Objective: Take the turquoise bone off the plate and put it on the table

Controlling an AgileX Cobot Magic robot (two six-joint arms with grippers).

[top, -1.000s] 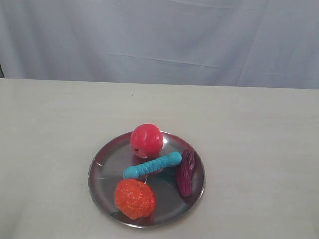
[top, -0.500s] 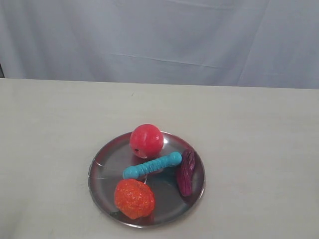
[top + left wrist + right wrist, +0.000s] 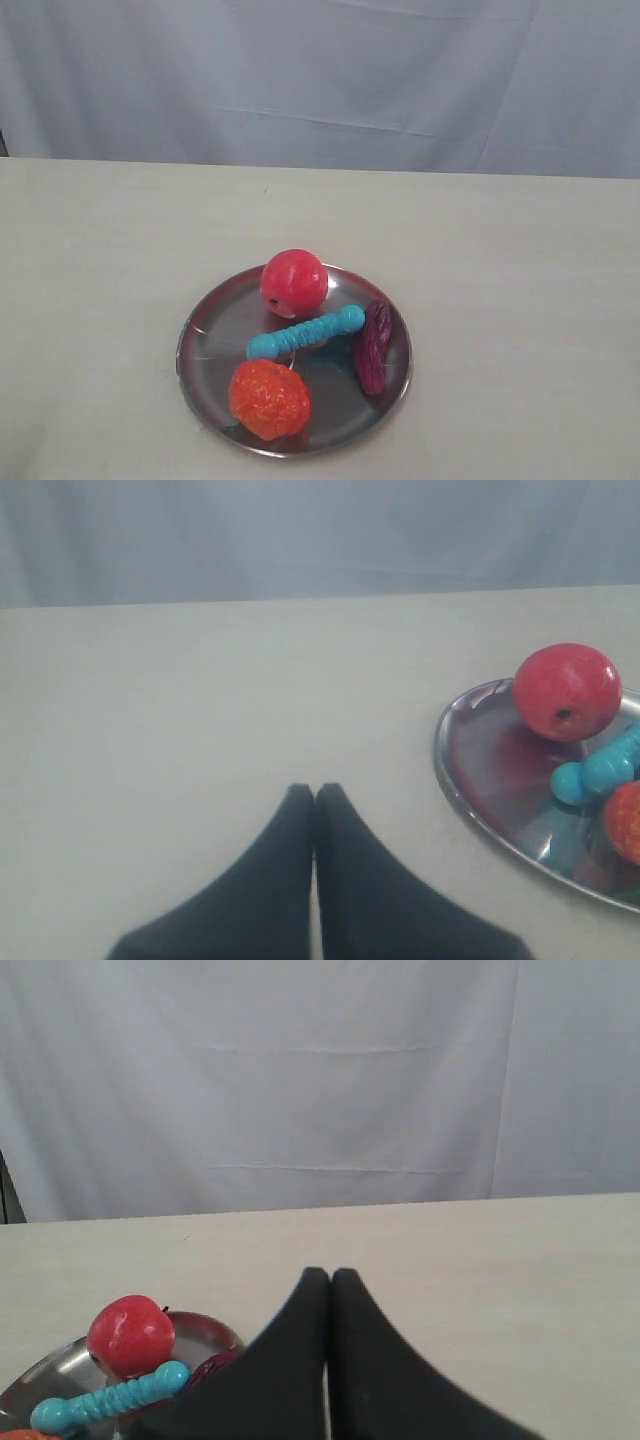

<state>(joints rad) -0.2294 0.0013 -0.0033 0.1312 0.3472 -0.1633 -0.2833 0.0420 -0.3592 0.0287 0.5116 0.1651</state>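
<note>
The turquoise bone (image 3: 305, 333) lies slantwise across the middle of the silver plate (image 3: 205, 318), on the beige table (image 3: 500, 260). No gripper shows in the exterior view. In the left wrist view my left gripper (image 3: 314, 790) is shut with nothing in it, over bare table, well apart from the plate (image 3: 480, 800) and the bone (image 3: 600, 772). My right gripper (image 3: 329, 1274) is also shut and holds nothing in the right wrist view. There the bone (image 3: 110, 1398) and the plate (image 3: 212, 1328) lie off to one side, partly hidden by a dark finger.
A red ball (image 3: 294, 282), an orange knobbly toy (image 3: 268, 399) and a dark purple wrinkled piece (image 3: 374, 346) share the plate around the bone. A grey-white curtain (image 3: 320, 80) hangs behind the table's far edge.
</note>
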